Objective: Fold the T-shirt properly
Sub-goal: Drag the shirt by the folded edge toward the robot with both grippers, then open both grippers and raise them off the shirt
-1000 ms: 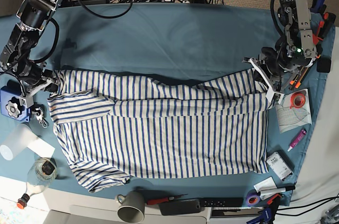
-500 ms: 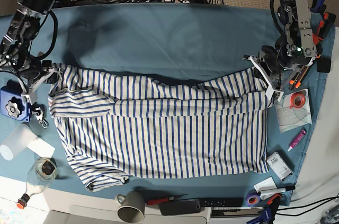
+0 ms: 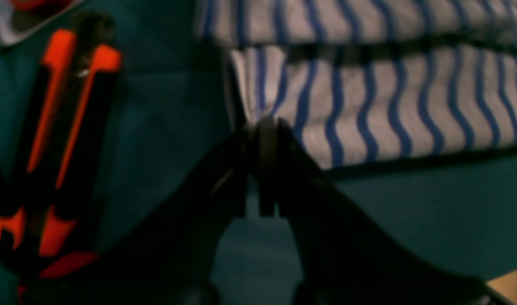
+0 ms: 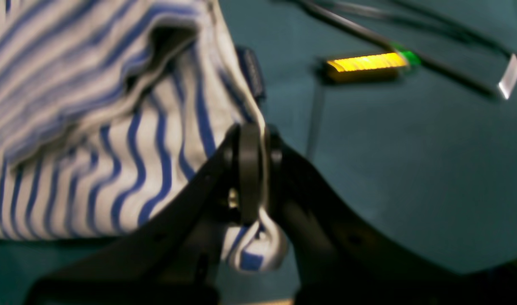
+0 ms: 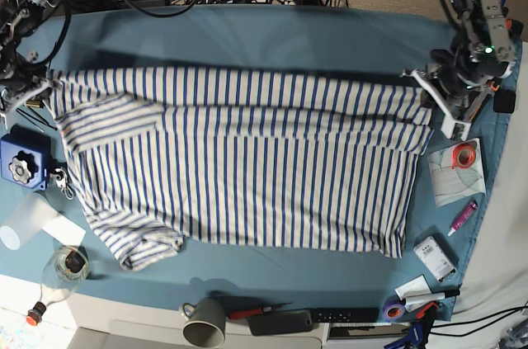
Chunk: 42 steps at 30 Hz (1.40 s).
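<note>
Blue-striped white cloth T-shirt blurs in both wrist views; left gripper and right gripper each pinch an edge, arms reaching from opposite table ends.

The teal-clothed tabletop carried the striped T-shirt spread wide across its middle. A blue box and a clear cup sat at one end, a tape roll, a pink marker and a small white device at the other. Along the front edge stood a grey mug beside a black remote.
</note>
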Tool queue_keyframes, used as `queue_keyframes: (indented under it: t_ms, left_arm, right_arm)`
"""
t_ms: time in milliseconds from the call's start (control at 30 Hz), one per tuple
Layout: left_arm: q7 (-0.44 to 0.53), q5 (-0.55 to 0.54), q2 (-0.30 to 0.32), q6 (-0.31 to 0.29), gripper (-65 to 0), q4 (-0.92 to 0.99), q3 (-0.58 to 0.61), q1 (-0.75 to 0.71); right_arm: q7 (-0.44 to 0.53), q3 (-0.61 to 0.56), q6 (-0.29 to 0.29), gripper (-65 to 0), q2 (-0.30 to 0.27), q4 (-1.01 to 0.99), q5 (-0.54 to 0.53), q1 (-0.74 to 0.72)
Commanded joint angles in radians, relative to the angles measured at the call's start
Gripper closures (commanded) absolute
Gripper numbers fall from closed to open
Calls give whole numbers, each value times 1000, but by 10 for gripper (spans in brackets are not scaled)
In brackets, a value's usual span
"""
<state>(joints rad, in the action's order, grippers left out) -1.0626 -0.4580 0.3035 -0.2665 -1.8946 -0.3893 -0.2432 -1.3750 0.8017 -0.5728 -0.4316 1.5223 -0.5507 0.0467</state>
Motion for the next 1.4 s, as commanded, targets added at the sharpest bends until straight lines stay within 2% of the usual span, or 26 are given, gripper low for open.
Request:
queue_keyframes:
  t_ms: [0,67,233,533,767,1367]
  left_arm:
    - [7,-4,26,-5,0,-18,-12,1]
    - [-5,-26,35,-24,0,-18,-13,-14]
    - [-32,-45,34,-23,0,-19,-13,-64]
    - [-67,-43,34,-22,0,-67,-13,-148]
    - [-60,44,29,22,0,-168,-25,-215]
    - [-68,47,29,22,0,-177,-35,-276]
  right_arm:
    - [10,11,2,0,-37,15,-10,6]
    - [-7,12,2,0,-47,15,-14,35]
    - [-9,12,1,0,-48,15,-18,89]
    - [-21,12,5,0,-48,15,-4,92]
    - [-21,12,20,0,-48,15,32,102]
    - [-21,12,22,0,-47,15,44,153]
